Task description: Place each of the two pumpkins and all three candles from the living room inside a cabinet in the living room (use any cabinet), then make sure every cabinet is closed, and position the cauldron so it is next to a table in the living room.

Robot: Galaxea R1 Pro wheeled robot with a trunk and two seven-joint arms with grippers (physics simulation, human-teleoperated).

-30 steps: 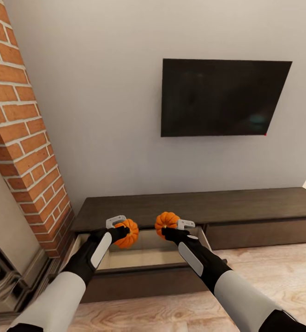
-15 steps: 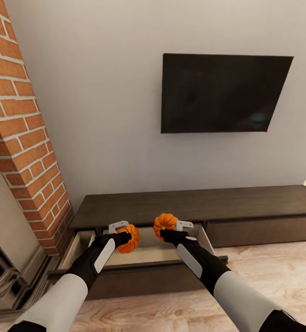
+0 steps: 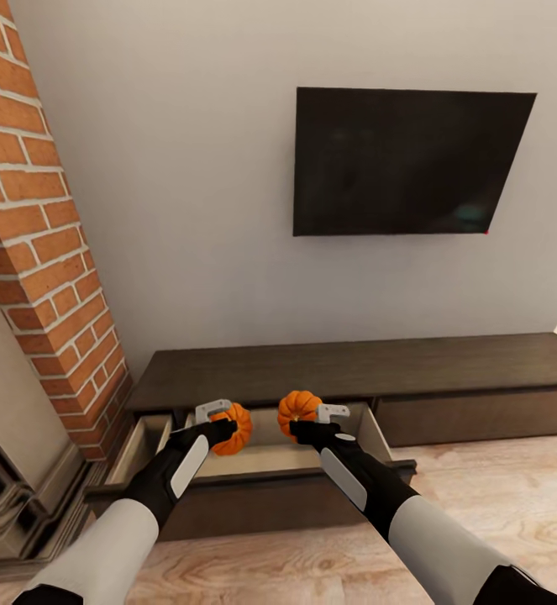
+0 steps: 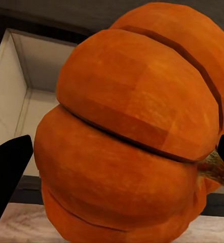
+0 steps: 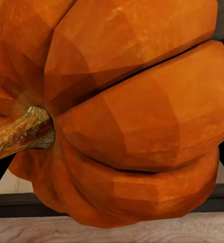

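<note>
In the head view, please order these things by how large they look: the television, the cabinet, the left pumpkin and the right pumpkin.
1. The cabinet, the widest thing.
2. The television, though it covers nearly as much area.
3. The left pumpkin and the right pumpkin look about alike; I will not rank them.

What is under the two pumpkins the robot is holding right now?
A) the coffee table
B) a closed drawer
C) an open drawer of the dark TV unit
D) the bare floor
C: the left hand and right hand each hold a pumpkin over the pulled-out drawer of the cabinet, pale inside.
</note>
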